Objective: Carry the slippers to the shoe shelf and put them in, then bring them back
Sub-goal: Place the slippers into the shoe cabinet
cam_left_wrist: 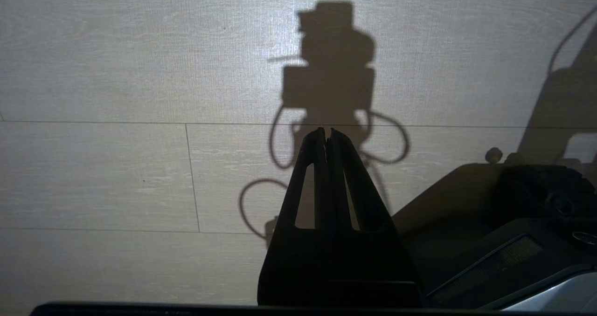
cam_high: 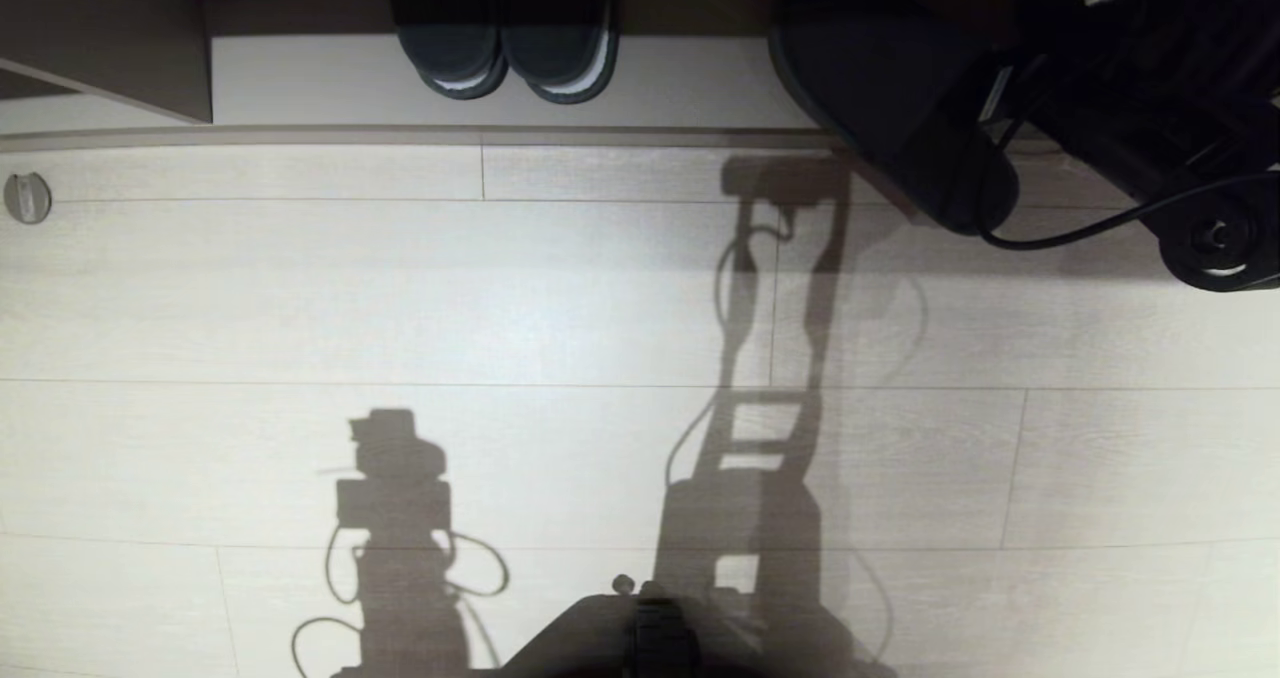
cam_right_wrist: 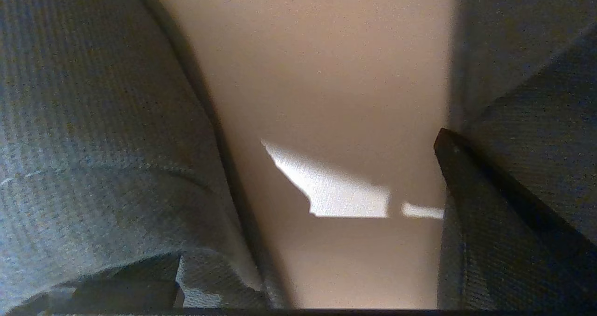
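The robot's base [cam_high: 620,638] sits at the floor's [cam_high: 500,308] near edge; black pale-insoled slides [cam_high: 505,53] rest on the shoe shelf's [cam_high: 690,83] base plank. The left gripper [cam_left_wrist: 326,132] hangs closed and empty above the floor. The right gripper's fingers [cam_right_wrist: 489,185] stand wide apart between the slippers [cam_right_wrist: 93,143], gripping neither.

Head camera is looking steeply down from above at the pale plank floor [cam_high: 560,298], with the shoe shelf [cam_high: 640,83] running along the far edge of its view. Left wrist camera is sitting behind the left gripper [cam_left_wrist: 326,132], facing the same floor [cam_left_wrist: 116,73] from fairly near; both views are sharing the boxy arm shadow [cam_high: 392,478] [cam_left_wrist: 329,69]. Right wrist camera is pressing in very close between the slippers [cam_right_wrist: 93,143], facing a tan board surface [cam_right_wrist: 326,73].
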